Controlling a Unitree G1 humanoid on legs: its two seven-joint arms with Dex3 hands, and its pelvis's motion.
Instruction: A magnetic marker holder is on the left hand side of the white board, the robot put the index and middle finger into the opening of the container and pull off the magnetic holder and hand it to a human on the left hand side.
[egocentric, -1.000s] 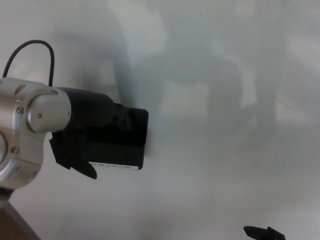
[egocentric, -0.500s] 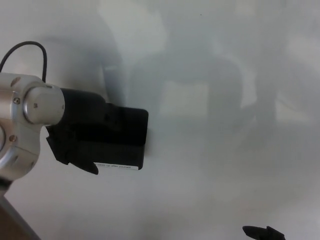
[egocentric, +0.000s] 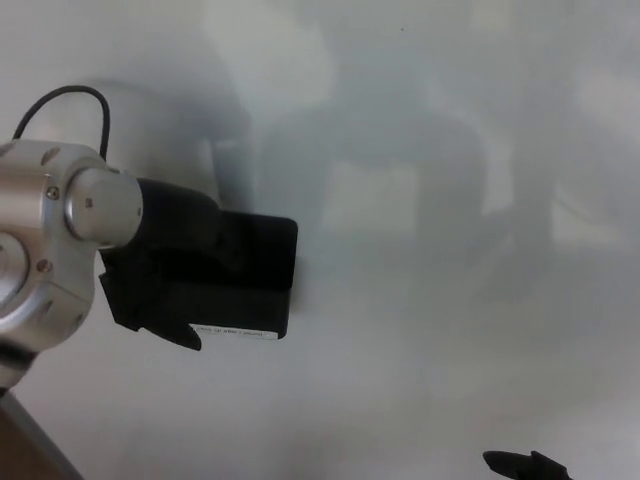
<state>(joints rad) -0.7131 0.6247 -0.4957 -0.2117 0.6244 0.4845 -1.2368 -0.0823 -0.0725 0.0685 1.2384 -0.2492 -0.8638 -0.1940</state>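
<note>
Whiteboard (egocentric: 450, 330) fills the view, faint grey shadows across it; silver left forearm (egocentric: 40, 255) enters from the left edge with a black cable (egocentric: 60, 97) looping above it. Black holder (egocentric: 262, 280) sits flat on the board's left part, white label strip (egocentric: 236, 331) on its lower edge. Left hand (egocentric: 165, 275) overlaps the holder's left side, finger state cannot be told; right hand (egocentric: 525, 465) shows only a dark tip at bottom edge, state unclear
</note>
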